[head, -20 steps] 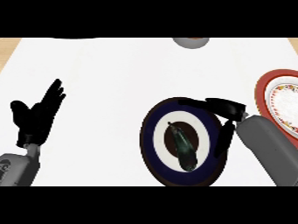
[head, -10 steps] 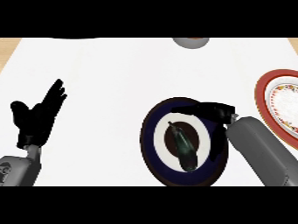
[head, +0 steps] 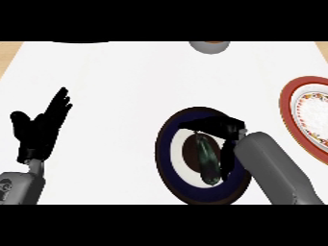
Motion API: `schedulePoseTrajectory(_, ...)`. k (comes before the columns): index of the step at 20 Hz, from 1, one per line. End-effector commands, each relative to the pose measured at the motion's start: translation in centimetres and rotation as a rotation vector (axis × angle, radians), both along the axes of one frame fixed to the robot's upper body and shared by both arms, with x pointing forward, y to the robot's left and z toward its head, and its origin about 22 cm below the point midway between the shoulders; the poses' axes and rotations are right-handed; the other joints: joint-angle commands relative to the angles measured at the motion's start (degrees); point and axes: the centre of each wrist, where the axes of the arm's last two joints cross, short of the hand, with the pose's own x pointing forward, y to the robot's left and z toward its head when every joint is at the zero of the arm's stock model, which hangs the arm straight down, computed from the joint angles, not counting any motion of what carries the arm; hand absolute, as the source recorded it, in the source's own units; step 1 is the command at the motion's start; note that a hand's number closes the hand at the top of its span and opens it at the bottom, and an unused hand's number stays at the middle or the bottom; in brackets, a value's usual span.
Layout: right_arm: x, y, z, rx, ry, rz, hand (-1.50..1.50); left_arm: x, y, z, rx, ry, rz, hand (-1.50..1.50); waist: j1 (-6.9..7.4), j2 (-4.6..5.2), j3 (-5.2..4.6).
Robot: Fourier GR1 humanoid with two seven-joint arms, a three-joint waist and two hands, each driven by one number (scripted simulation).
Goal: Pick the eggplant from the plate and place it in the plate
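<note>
- The eggplant (head: 206, 157) lies lengthwise in the dark blue plate (head: 168, 158), well apart from the red-rimmed plate (head: 291, 115).
- Your right hand (head: 221, 129) hovers over it, fingers stretched out, nothing held yet.
- Judge it light, smooth, likely slippery; grip across its thick middle.
- Your left hand (head: 40, 129) rests open at the tabletop's left.

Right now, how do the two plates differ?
The blue plate has a dark navy rim; the red plate has a red rim with a patterned band. The blue plate holds the eggplant, under the right hand; the red plate holds nothing. Both are round.
</note>
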Motion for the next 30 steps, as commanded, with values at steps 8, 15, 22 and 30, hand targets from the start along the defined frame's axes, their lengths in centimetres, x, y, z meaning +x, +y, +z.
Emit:
schedulePoseTrajectory(8,-1.8,1.9,-2.1,-0.084,0.017,0.099,-1.50,1.1,0.0,1.3,-0.008,-0.006,-0.004,0.00,-0.11,0.18,0.18)
schedulePoseTrajectory(15,-2.0,2.5,-2.6,-0.012,0.018,0.199,1.50,0.4,-0.7,0.3,0.004,-0.021,0.009,0.00,0.15,0.25,0.20)
schedulePoseTrajectory(22,-2.9,2.1,-2.0,-0.020,-0.061,-0.078,1.50,-0.1,-0.7,1.2,-0.006,0.008,0.003,0.00,-0.55,-0.07,0.18)
schedulePoseTrajectory(30,-2.9,-1.8,0.4,-0.084,-0.457,-0.620,1.50,-0.9,1.0,-0.6,0.019,0.011,0.034,0.00,-2.01,-0.40,0.11)
